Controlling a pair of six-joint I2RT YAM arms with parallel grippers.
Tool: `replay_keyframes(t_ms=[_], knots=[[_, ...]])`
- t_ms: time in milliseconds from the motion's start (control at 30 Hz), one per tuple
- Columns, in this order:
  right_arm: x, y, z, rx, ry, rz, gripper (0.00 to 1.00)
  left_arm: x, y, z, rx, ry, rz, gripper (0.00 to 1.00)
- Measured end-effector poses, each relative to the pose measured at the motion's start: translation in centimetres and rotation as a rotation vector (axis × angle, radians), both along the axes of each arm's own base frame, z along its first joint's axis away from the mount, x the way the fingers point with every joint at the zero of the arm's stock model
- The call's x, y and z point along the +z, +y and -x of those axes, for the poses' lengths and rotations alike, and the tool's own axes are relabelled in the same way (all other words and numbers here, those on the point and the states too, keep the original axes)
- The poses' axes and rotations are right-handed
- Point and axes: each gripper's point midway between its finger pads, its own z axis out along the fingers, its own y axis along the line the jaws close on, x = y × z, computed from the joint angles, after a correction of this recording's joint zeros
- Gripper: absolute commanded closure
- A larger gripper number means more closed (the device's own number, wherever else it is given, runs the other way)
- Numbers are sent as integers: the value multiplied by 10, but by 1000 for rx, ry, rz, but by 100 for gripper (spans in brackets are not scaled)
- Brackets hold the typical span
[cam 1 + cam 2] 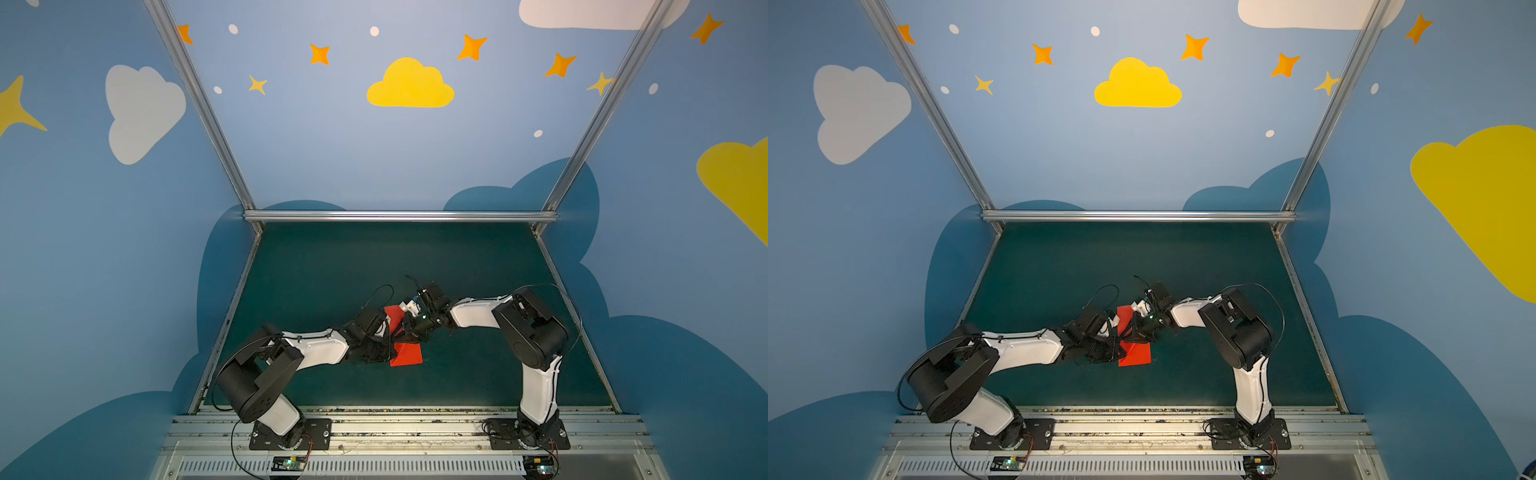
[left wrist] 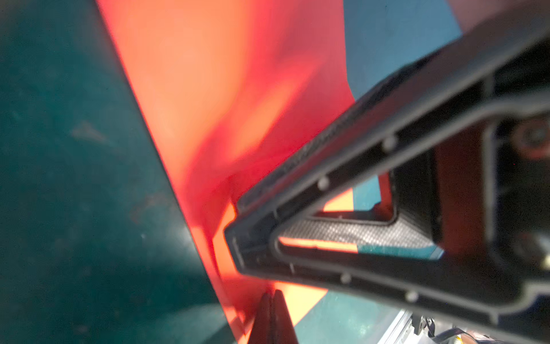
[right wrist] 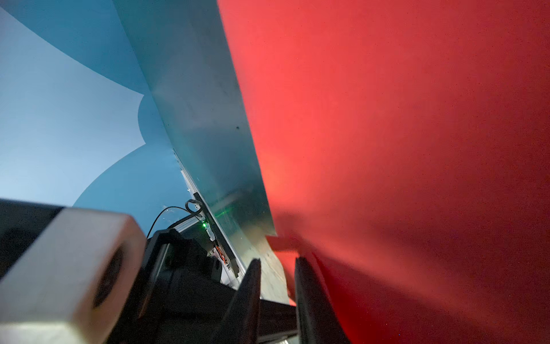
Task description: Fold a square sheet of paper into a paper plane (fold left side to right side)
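The dark green worktop is carrying the red square sheet of paper near its middle. Only the sheet's near part is lying flat on the surface, while the far part is rising off it along a bend.

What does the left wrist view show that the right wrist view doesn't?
Only left wrist: the left gripper shut, apparently pinching the square sheet of paper, with the other arm's black finger frame across it. Only right wrist: the right gripper, fingers apart at the sheet's edge, plus a white block. Both: the red sheet and the table mat.
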Motion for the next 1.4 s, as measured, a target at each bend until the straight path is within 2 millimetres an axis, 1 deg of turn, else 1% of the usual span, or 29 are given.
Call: replay_keyframes(t_ms=[133,267,367,500,600,767,833,933,1067,1133,1400], knots=[[0,0,1,-1,-4,0,75,-1,1,17,-6,6,11,96],[0,0,0,-1,-5,-1,75,-2,9,30,7,9,23,96],[0,0,1,-1,-5,-2,75,-1,16,34,25,12,18,96],[0,-1,1,-1,-6,-3,75,0,23,35,41,12,-12,96],[0,-1,1,-1,-6,-3,75,6,21,31,43,9,-22,96],[0,-1,1,-2,-5,-3,75,32,3,13,27,-52,20,96],[0,-1,1,-2,-5,-3,75,36,-2,7,19,-66,28,96],[0,-1,1,-2,-5,-3,75,29,-5,3,8,-58,13,96],[0,-1,1,-2,-5,-3,75,11,-1,3,2,-26,-28,96],[0,-1,1,-3,-5,-2,75,7,1,2,6,-17,-37,96],[0,-1,1,-4,-4,-3,75,1,4,-3,14,-15,-33,96]])
